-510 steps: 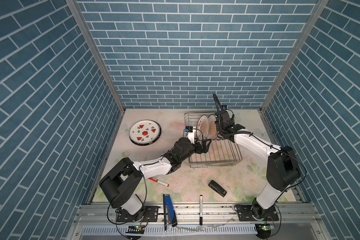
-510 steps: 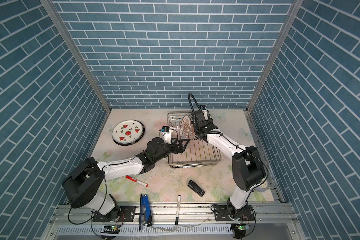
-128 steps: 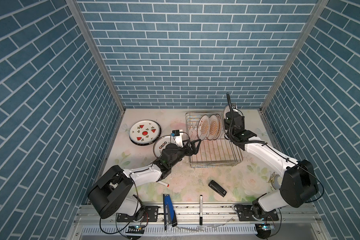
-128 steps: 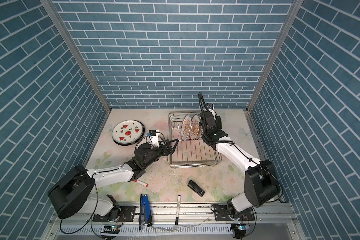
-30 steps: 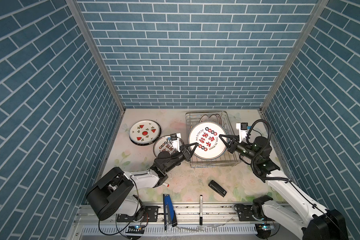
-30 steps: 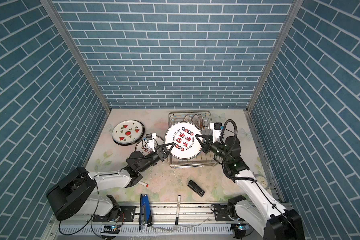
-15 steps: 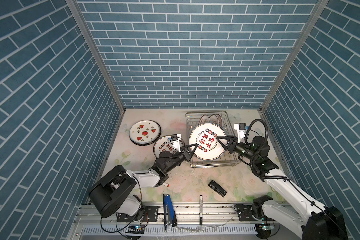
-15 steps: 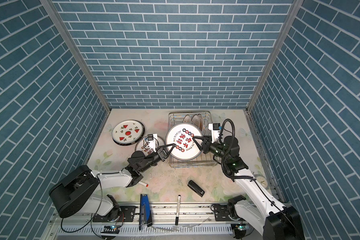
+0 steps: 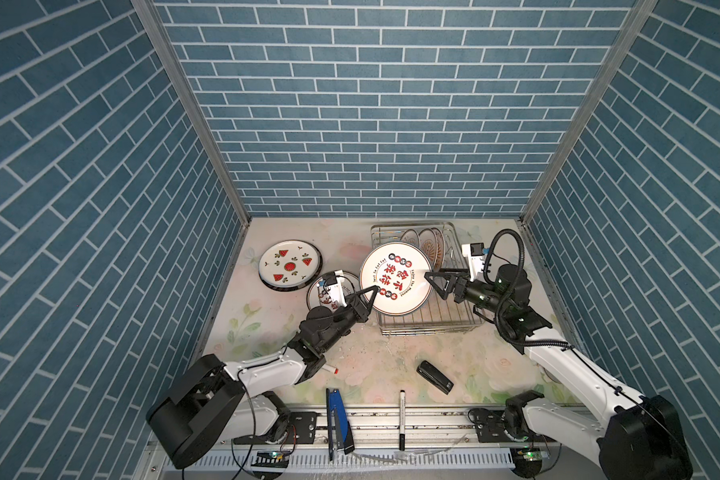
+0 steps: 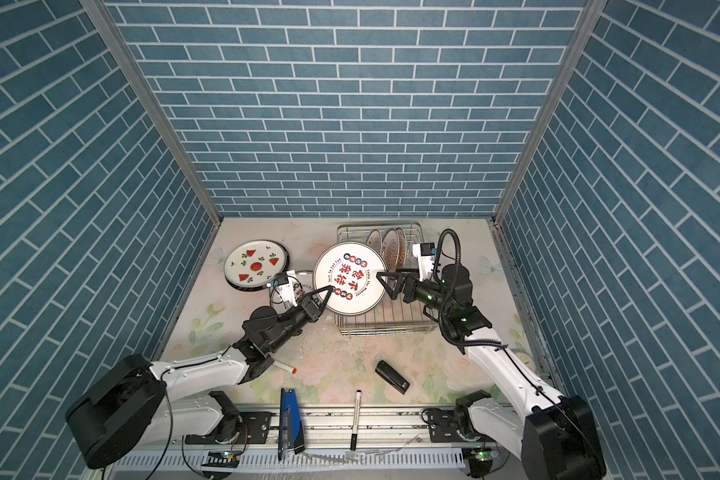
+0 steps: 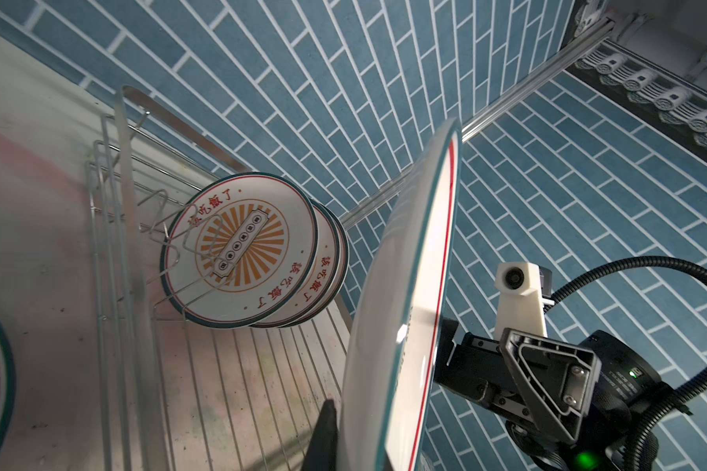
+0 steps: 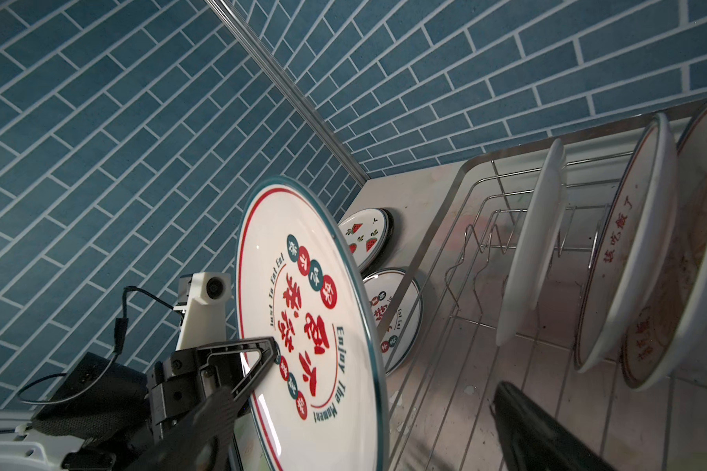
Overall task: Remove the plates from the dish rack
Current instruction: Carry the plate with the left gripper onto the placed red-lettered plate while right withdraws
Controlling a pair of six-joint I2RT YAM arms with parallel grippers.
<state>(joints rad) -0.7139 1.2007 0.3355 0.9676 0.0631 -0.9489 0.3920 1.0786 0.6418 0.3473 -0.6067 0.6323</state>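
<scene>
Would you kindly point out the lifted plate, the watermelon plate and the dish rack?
lifted plate [image 9: 395, 279]: in a top view, printed centre.
watermelon plate [image 9: 290, 267]: in a top view, centre slice.
dish rack [image 9: 431, 329]: in a top view, front rim.

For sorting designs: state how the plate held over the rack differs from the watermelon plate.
Print: the held plate shows red Chinese characters; the watermelon plate shows melon slices.
Pose: the held plate tilts in the air over the dish rack; the watermelon plate lies flat.
Grip: the left tool clamps the held plate; no tool holds the watermelon plate.
Both are round, white, dark-rimmed.
</scene>
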